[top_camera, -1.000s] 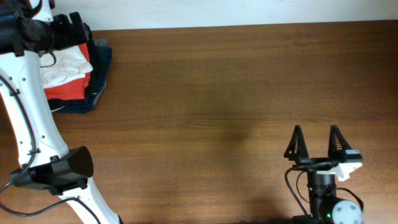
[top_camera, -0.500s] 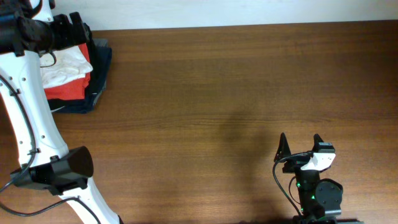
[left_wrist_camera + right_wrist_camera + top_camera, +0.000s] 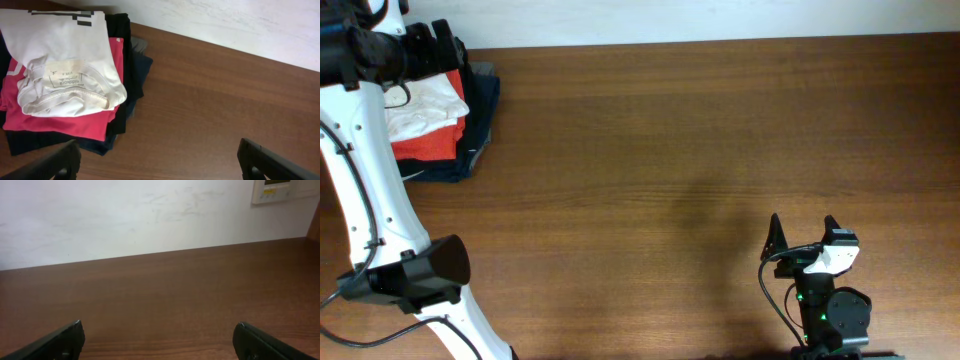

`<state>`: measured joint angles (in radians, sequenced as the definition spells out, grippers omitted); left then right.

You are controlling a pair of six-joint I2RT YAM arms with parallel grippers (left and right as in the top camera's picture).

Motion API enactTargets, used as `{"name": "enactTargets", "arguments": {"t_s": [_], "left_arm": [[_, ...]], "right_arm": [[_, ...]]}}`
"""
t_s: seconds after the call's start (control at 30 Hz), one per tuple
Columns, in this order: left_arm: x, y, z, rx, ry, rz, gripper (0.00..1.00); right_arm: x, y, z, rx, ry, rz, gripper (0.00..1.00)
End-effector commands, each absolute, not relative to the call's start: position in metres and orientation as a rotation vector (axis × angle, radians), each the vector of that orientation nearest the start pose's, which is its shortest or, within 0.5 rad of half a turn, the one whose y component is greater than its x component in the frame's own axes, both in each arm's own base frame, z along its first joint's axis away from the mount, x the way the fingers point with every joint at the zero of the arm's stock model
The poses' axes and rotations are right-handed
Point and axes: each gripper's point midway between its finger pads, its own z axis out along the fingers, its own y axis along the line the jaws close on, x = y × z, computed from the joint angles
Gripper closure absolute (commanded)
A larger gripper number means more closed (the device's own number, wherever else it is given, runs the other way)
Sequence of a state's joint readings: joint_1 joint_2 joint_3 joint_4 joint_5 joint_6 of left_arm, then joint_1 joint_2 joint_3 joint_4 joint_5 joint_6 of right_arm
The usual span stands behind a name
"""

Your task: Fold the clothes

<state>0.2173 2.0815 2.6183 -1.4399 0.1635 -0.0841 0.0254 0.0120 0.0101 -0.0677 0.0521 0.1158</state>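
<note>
- Overhead, the folded clothes (image 3: pixel 430 120) sit in a stack at the far left corner of the brown surface (image 3: pixel 670 130): a white T-shirt (image 3: pixel 65 65) on top with its neck label facing up, a red garment (image 3: pixel 65 120) under it, and dark garments (image 3: pixel 132 75) at the bottom, their edges showing past the right side of the pile
- The left fingers (image 3: pixel 57 162) hang above the stack, spread wide apart and empty; seen from above, the black head of the left arm (image 3: pixel 365 200) covers the stack's far edge, and the arm's white link runs down the left side of the surface
- The right fingers (image 3: pixel 776 232) stand near the front edge, well apart from the clothes, likewise parted and holding nothing; a broad stretch of bare wood lies between them and the stack
- The right wrist camera looks across the surface to a scuffed white wall (image 3: pixel 150 215), with a pale wall panel (image 3: pixel 277 190) at its upper right
- Compared with a second ago, the right fingers have shifted to the left and turned slightly, and the white wrist block (image 3: pixel 835 250) now sits at an angle; their pose matches the frame from half a second ago, while the stack and the left arm have not moved
</note>
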Motion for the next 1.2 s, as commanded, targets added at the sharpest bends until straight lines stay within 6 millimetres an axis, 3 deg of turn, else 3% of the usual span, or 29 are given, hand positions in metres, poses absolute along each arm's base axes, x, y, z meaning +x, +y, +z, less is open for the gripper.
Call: {"name": "enactTargets", "arguments": {"t_s": [0.0, 0.07, 0.13, 0.2, 0.23, 0.3, 0.33, 0.37, 0.4, 0.47, 0.53, 0.67, 0.77, 0.83, 0.87, 0.97, 1.0, 1.17], "left_arm": [[0.472, 0.076, 0.334, -0.306, 2.435, -0.138, 0.00], [0.458, 0.077, 0.361, -0.302, 2.375, -0.125, 0.00], [0.424, 0.069, 0.414, -0.273, 2.254, -0.107, 0.00], [0.384, 0.060, 0.464, -0.245, 2.131, -0.090, 0.00], [0.353, 0.053, 0.493, -0.227, 2.051, -0.080, 0.00], [0.310, 0.042, 0.505, -0.221, 2.038, -0.081, 0.00], [0.276, 0.034, 0.497, -0.231, 2.080, -0.088, 0.00], [0.255, 0.029, 0.488, -0.237, 2.111, -0.093, 0.00], [0.237, 0.024, 0.473, -0.237, 2.148, -0.102, 0.00], [0.219, 0.011, 0.438, -0.204, 2.200, -0.131, 0.00], [0.227, 0.000, 0.395, -0.138, 2.158, -0.154, 0.00], [0.276, 0.000, 0.323, -0.078, 1.941, -0.149, 0.00], [0.291, 0.001, 0.294, -0.058, 1.817, -0.139, 0.00], [0.286, 0.001, 0.269, -0.050, 1.767, -0.136, 0.00], [0.278, 0.000, 0.241, -0.050, 1.769, -0.136, 0.00], [0.273, -0.006, 0.201, -0.037, 1.794, -0.151, 0.00], [0.269, -0.011, 0.179, -0.023, 1.814, -0.166, 0.00], [0.257, -0.022, 0.134, 0.008, 1.863, -0.193, 0.00]], "right_arm": [[0.246, -0.006, 0.157, 0.118, 1.641, 0.049, 0.02], [0.246, -0.006, 0.157, 0.118, 1.641, 0.049, 0.02], [0.246, -0.006, 0.157, 0.118, 1.641, 0.049, 0.02], [0.246, -0.006, 0.157, 0.119, 1.641, 0.049, 0.02], [0.246, -0.006, 0.157, 0.119, 1.642, 0.049, 0.02], [0.246, -0.006, 0.157, 0.118, 1.642, 0.049, 0.02], [0.246, -0.006, 0.157, 0.119, 1.642, 0.049, 0.02], [0.246, -0.006, 0.157, 0.119, 1.641, 0.049, 0.02], [0.246, -0.006, 0.157, 0.119, 1.642, 0.049, 0.02], [0.246, -0.006, 0.157, 0.119, 1.642, 0.049, 0.02], [0.246, -0.006, 0.157, 0.119, 1.641, 0.049, 0.02], [0.246, -0.006, 0.157, 0.119, 1.641, 0.049, 0.02], [0.246, -0.006, 0.157, 0.118, 1.641, 0.049, 0.02], [0.246, -0.006, 0.157, 0.119, 1.642, 0.049, 0.02], [0.246, -0.006, 0.157, 0.119, 1.641, 0.049, 0.02], [0.246, -0.006, 0.157, 0.118, 1.642, 0.049, 0.02], [0.246, -0.006, 0.157, 0.119, 1.641, 0.049, 0.02], [0.246, -0.006, 0.157, 0.119, 1.642, 0.049, 0.02]]}}
